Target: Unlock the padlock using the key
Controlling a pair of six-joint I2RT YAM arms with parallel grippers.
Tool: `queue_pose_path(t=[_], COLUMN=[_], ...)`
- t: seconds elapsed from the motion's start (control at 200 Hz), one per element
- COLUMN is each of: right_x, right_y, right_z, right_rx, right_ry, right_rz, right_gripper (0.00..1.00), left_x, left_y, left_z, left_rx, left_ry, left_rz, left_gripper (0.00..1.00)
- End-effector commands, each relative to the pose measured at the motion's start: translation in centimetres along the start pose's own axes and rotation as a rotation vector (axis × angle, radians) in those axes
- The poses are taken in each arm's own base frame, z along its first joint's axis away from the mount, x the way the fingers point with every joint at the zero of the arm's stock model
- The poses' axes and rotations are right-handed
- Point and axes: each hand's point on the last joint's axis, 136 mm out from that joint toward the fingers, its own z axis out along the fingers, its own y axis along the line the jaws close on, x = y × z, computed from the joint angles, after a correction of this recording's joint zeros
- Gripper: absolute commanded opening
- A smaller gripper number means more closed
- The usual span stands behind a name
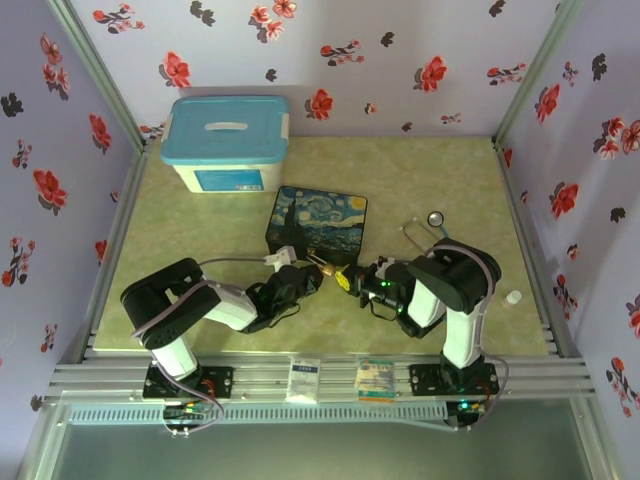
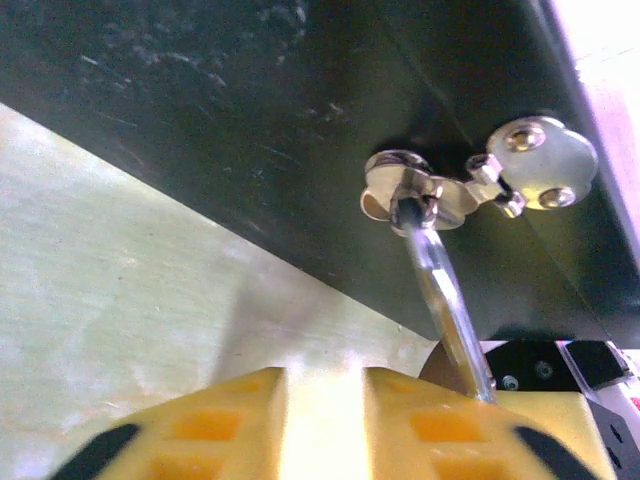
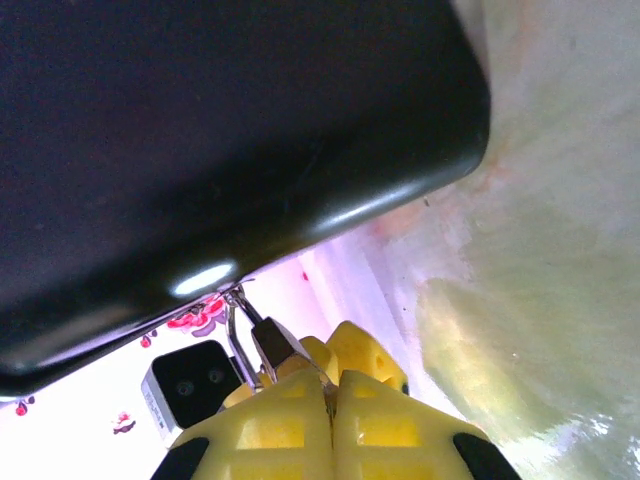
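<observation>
padlock (image 2: 443, 300) body visible between the two grippers, key (image 3: 272, 345) small and blurred, its shaft buried between right fingers (image 3: 270, 435)

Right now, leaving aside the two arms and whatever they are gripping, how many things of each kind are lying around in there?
Boxes: 2, the blue-lidded tub and the painted box
Stethoscope: 1
Packets on the front rail: 2, the left packet and the right packet
Small white object: 1
Total: 6

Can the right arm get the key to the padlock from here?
Likely yes: the right gripper, shut on the key, sits close by the padlock at the box front, nothing visible between.
</observation>
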Motion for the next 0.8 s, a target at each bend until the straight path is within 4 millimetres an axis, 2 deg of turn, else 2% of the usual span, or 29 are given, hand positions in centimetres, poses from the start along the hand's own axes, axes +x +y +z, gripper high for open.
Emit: queue_pose_path(t=[0.0, 0.17, 0.31, 0.42, 0.71, 0.795], right_x=[0.8, 0.9, 0.7, 0.4, 0.1, 0.2], right_y=[-5.5, -5.8, -6.4, -7.0, -8.0, -7.9], right_z=[-0.8, -0.7, -0.7, -1.0, -1.4, -1.3], right_rx=[0.191, 0.201, 0.215, 0.233, 0.259, 0.257], right_ry=[0.029, 0.034, 0.028, 0.016, 0.0, 0.001], right_rz=[0.077, 0.066, 0.052, 0.049, 0.04, 0.039], right_gripper=[0.02, 0.04, 0.08, 0.19, 0.24, 0.26], left_x=[-1.2, -1.3, -1.2, -1.2, -1.6, -1.6], left_y=[-1.8, -2.2, -1.7, -1.6, -0.8, -1.4], left_z=[-0.5, -0.4, -0.2, -0.2, -0.4, -0.2], left_rx=[0.056, 0.054, 0.036, 0.037, -0.029, -0.005], left_ry=[-0.043, -0.043, -0.037, -0.039, -0.039, -0.038], left_rz=[-0.029, -0.013, -0.021, -0.033, -0.004, 0.006], left_gripper=[0.21, 0.24, 0.26, 0.3, 0.3, 0.32])
